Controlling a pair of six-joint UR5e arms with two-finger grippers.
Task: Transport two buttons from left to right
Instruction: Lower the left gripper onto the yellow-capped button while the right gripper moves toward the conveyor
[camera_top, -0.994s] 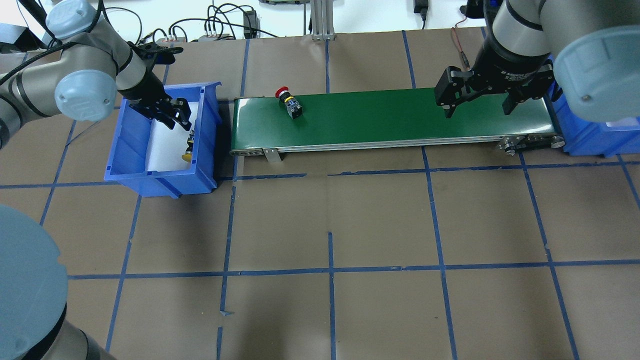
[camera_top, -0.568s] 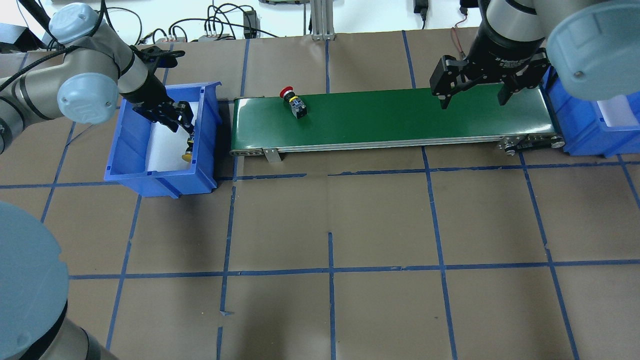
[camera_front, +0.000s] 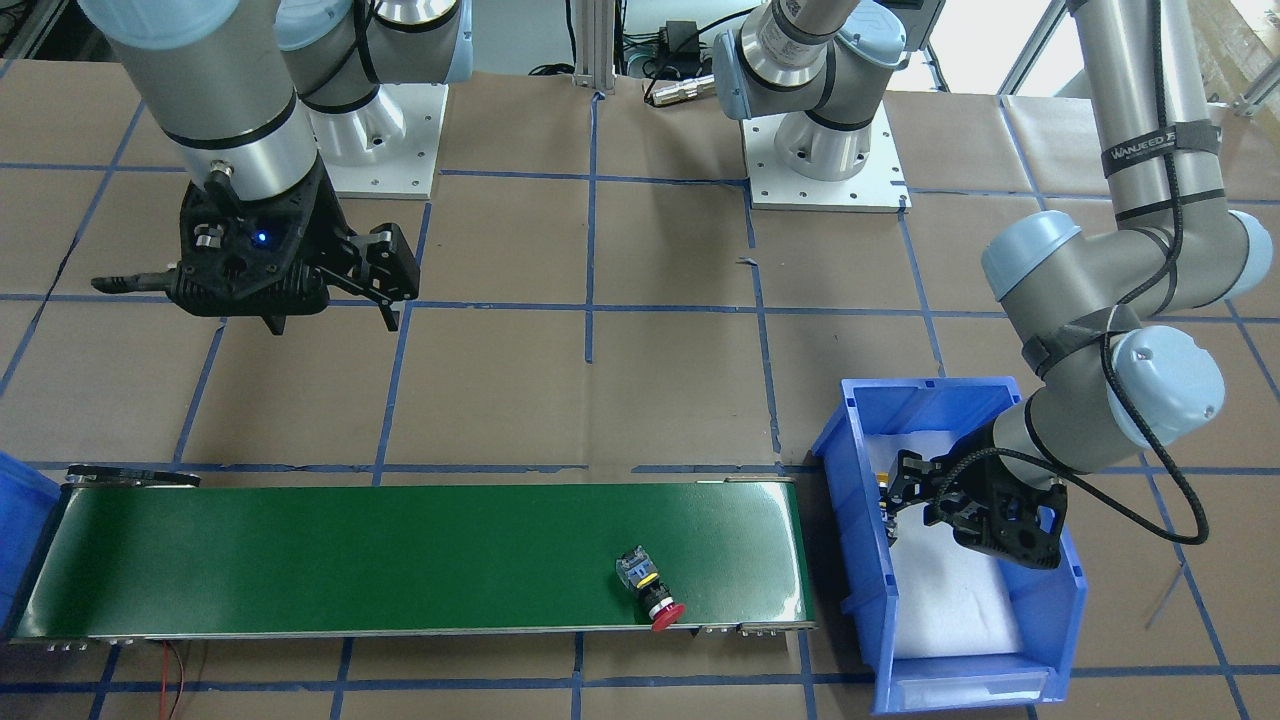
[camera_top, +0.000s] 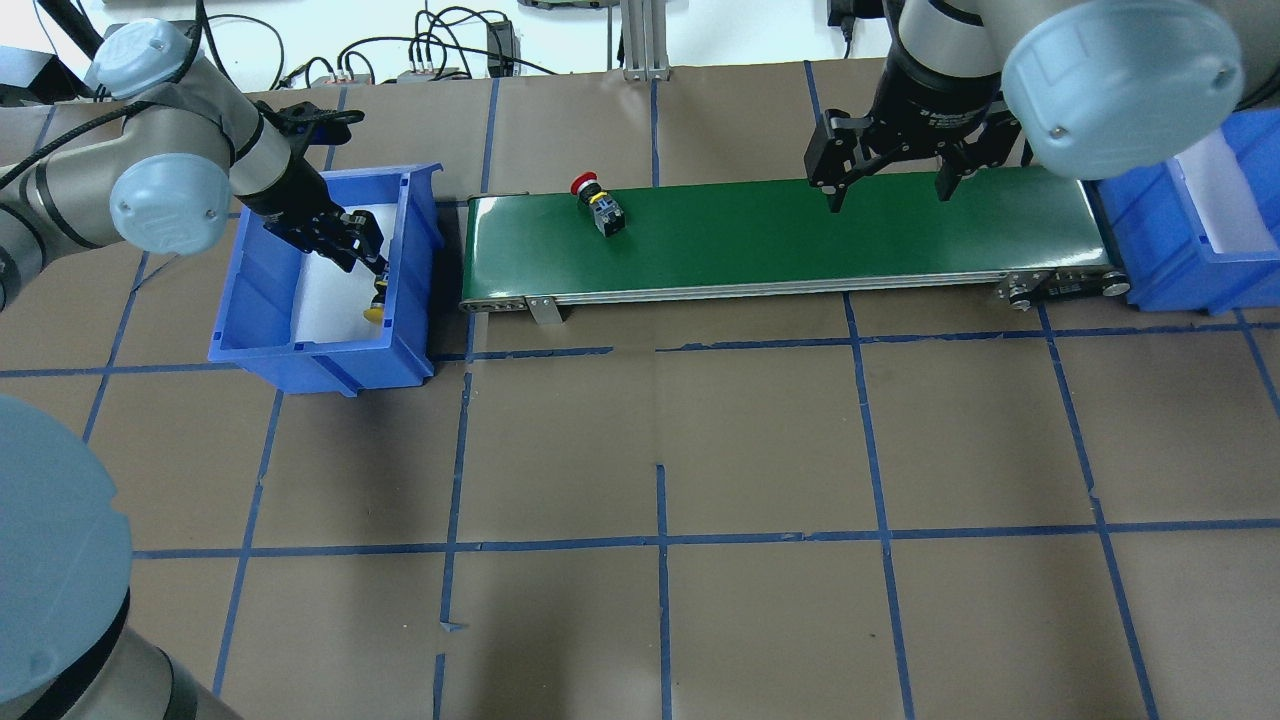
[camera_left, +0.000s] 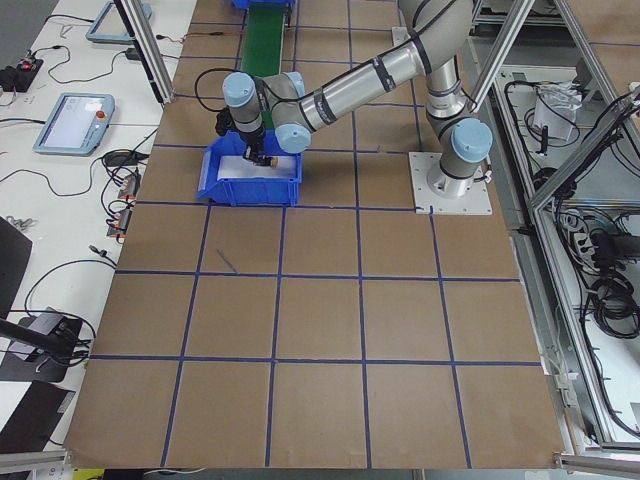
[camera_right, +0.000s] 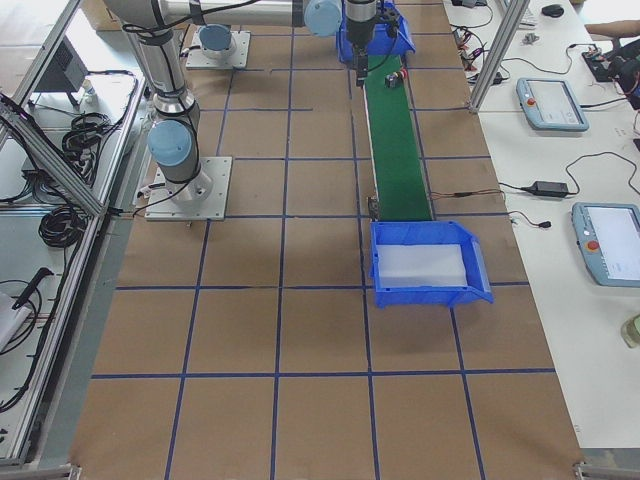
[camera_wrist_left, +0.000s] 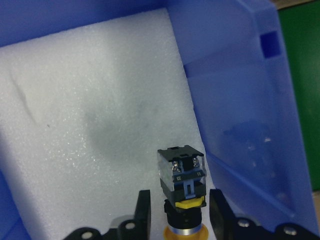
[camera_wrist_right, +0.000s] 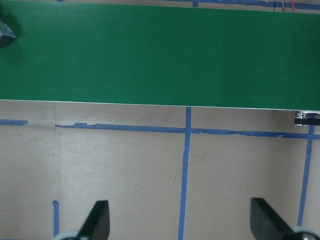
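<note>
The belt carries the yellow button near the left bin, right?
No. The belt carries the red button near the left bin, as the overhead view shows. The yellow button lies in that bin.

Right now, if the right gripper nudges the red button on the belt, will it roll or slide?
The red button lies on its side on the green belt; its blocky black body probably stops free rolling. The round cap might let it pivot. Small and hard-looking, likely rigid, light.
</note>
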